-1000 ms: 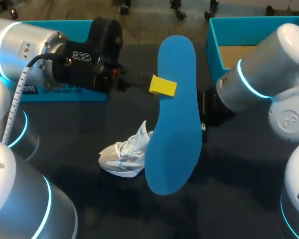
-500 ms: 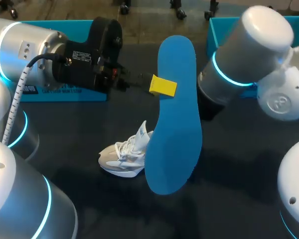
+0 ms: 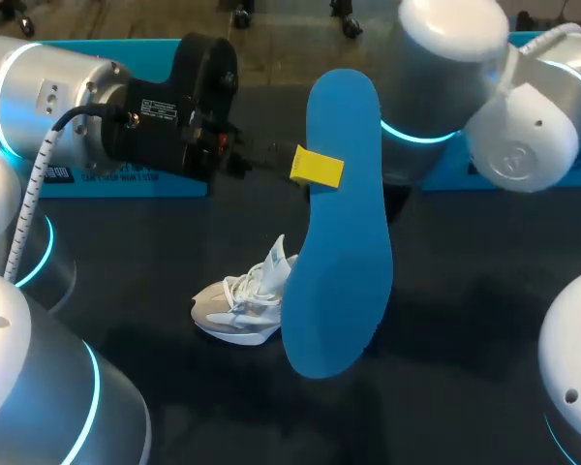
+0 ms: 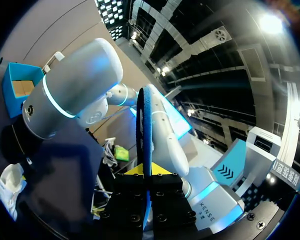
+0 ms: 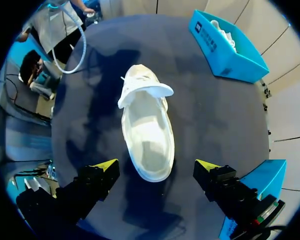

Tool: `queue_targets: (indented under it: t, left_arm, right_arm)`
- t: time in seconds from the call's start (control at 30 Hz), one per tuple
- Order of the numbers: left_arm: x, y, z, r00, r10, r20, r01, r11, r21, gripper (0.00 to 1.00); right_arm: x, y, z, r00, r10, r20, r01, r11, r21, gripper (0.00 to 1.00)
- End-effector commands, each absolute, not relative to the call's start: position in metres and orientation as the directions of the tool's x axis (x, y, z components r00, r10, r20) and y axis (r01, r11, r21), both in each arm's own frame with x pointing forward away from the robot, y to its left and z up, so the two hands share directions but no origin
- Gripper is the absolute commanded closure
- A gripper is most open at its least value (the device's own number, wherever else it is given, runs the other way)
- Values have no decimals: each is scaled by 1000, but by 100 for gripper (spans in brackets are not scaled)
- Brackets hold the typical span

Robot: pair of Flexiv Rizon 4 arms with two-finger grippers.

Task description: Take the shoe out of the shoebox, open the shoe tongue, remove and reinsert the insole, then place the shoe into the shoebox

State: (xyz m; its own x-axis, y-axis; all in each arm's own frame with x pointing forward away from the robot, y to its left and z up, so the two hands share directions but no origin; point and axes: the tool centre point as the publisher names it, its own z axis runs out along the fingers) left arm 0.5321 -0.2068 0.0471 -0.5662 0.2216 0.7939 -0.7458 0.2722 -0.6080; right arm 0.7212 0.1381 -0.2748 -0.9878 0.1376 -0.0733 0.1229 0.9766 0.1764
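When lining up for reinsertion, note white shoe (image 5: 147, 132) upright on the worktop (image 3: 465, 320) under right tool (image 5: 155, 165), fingers apart, long axis running ahead between them, heel nearest; blue insole (image 3: 339, 252) aloft, clamped in left tool (image 3: 315, 168).

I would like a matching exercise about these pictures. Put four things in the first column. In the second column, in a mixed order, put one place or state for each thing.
Column one:
1. insole
2. shoe
3. left gripper
4. right gripper

Column two:
A. fingers open, above the shoe
B. on the table, tongue open
C. up in the air, out of the shoe
D. shut on the insole

Pairs: 1-C, 2-B, 3-D, 4-A.
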Motion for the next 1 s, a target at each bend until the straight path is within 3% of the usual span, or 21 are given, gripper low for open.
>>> queue_targets:
  t: [0.03, 1.0]
  left_arm:
    - [531, -207, 46, -566, 221, 794, -747, 271, -607, 100]
    - [531, -207, 46, -566, 221, 794, -747, 271, -607, 100]
  right_arm:
    - [719, 143, -276, -980, 169, -100, 155, 978, 140, 0]
    - [731, 155, -298, -983, 178, -41, 172, 979, 110, 0]
